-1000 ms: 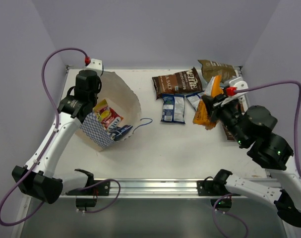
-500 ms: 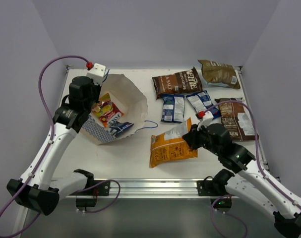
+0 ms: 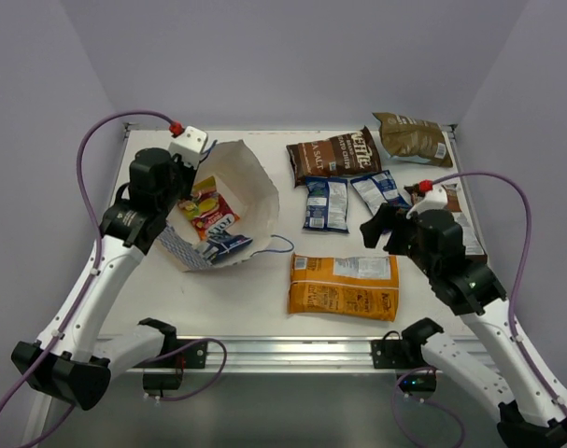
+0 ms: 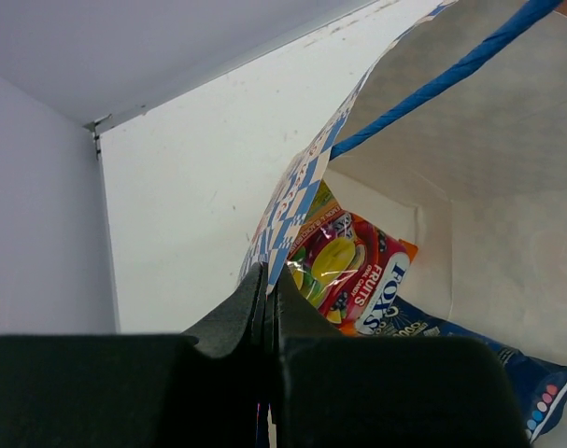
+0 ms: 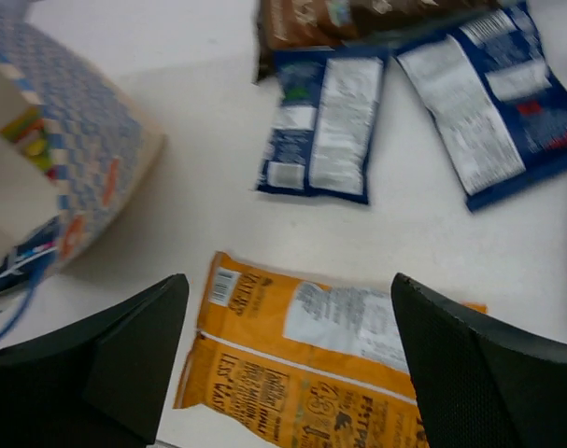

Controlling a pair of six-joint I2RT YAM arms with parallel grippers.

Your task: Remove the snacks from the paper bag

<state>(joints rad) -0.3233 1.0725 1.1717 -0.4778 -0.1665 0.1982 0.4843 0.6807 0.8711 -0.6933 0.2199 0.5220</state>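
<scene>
**Task status.** Six snacks are laid out on the desk (image 3: 236, 299), outside the paper bag (image 3: 255, 187):

- the large orange bag (image 3: 344, 287), flat near the front edge;
- two small blue packets (image 3: 326, 203), side by side behind it;
- three brown chip bags (image 3: 334, 154), along the far and right sides, one partly hidden by the right arm.

Two items are seen inside the paper bag: the red-yellow packet (image 4: 344, 271) and, beside it, a third blue packet (image 4: 507, 373). The task is judged mostly done, with these two left to be extracted.

**Pincer state.**

- The left pincer (image 4: 267, 285) is closed together on the checkered rim of the paper bag, which is held tipped on its side at the left of the desk, with its mouth toward the centre.
- The right pincer (image 5: 288, 299) is spread wide apart above the orange bag. Nothing is held in it.

**Obstructions.**

- A blue cord handle (image 3: 276, 245) lies on the desk at the bag's mouth, and may be caught on entry.
- The upper wall of the bag overhangs the packets.
- The orange bag lies between the right arm and the bag mouth.
</scene>
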